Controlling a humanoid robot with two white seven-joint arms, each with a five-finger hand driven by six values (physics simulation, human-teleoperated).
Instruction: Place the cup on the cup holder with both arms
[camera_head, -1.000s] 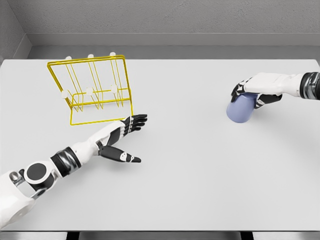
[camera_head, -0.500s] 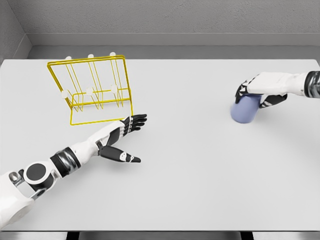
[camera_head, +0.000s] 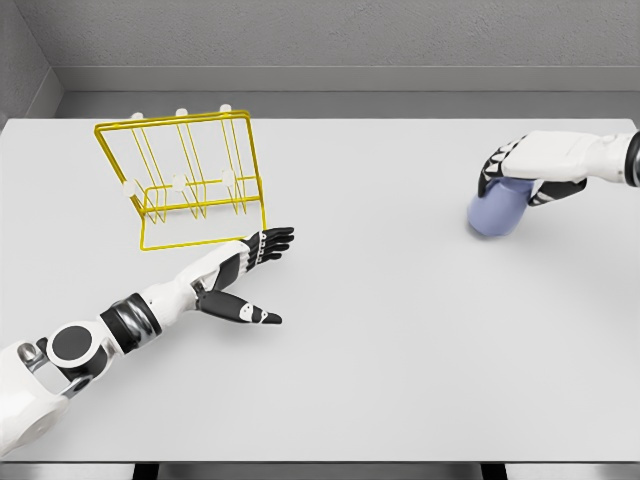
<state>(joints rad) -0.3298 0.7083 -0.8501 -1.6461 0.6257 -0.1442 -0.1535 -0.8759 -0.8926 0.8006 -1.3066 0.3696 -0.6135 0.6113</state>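
Fingers of the right hand (camera_head: 530, 168) curl over the top of a blue cup (camera_head: 497, 210) at the right side of the white table (camera_head: 400, 340), the cup hanging below the palm with its body showing beneath the dark fingertips. Across the table, the left hand (camera_head: 240, 270) rests flat with fingers spread and thumb out, holding nothing, just in front of the yellow wire cup holder (camera_head: 185, 180), well apart from the cup.
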